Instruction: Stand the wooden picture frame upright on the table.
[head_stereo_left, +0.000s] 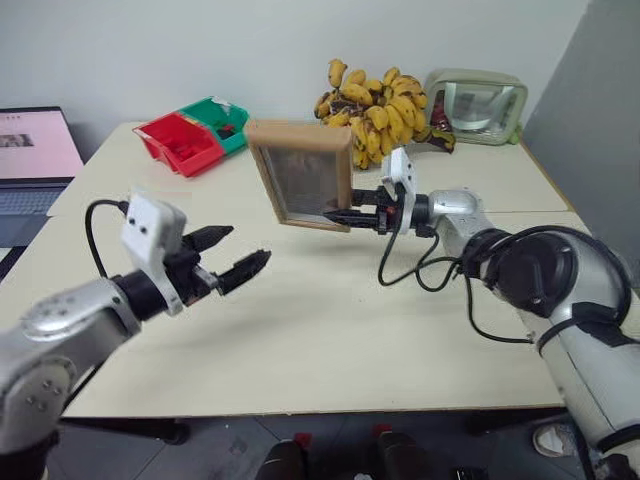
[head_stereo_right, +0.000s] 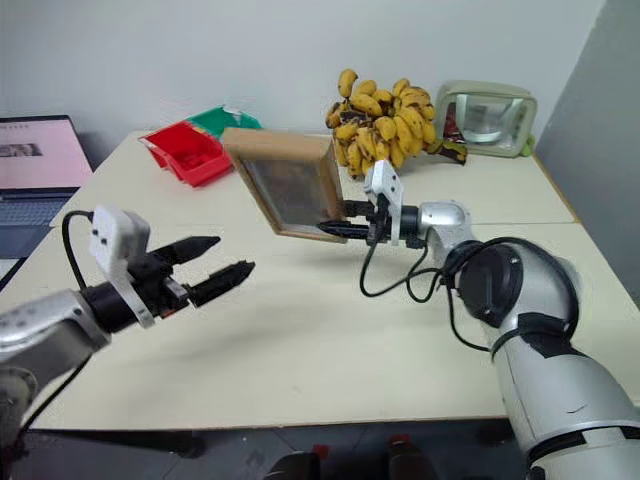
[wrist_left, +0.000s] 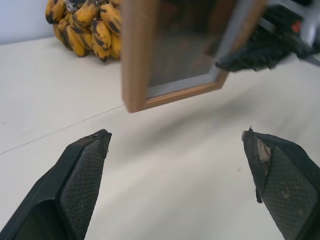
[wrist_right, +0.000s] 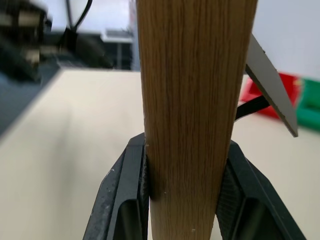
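My right gripper (head_stereo_left: 345, 215) is shut on the right edge of the wooden picture frame (head_stereo_left: 300, 170), its fingers clamping the light-wood rim (wrist_right: 190, 90) from both sides. The frame is tilted and held well above the table (head_stereo_left: 320, 330), its glass front facing me. A grey stand leaf (wrist_right: 270, 85) juts out from its back. My left gripper (head_stereo_left: 243, 246) is open and level, to the left of the frame and apart from it, with nothing between its fingers (wrist_left: 85, 170).
A bunch of bananas (head_stereo_left: 375, 105) and a grey-green rounded case (head_stereo_left: 478, 105) stand at the back of the table. Red (head_stereo_left: 180, 140) and green (head_stereo_left: 222, 118) bins sit back left. A laptop (head_stereo_left: 30, 160) is at the far left. A black cable (head_stereo_left: 420, 265) loops off the right wrist.
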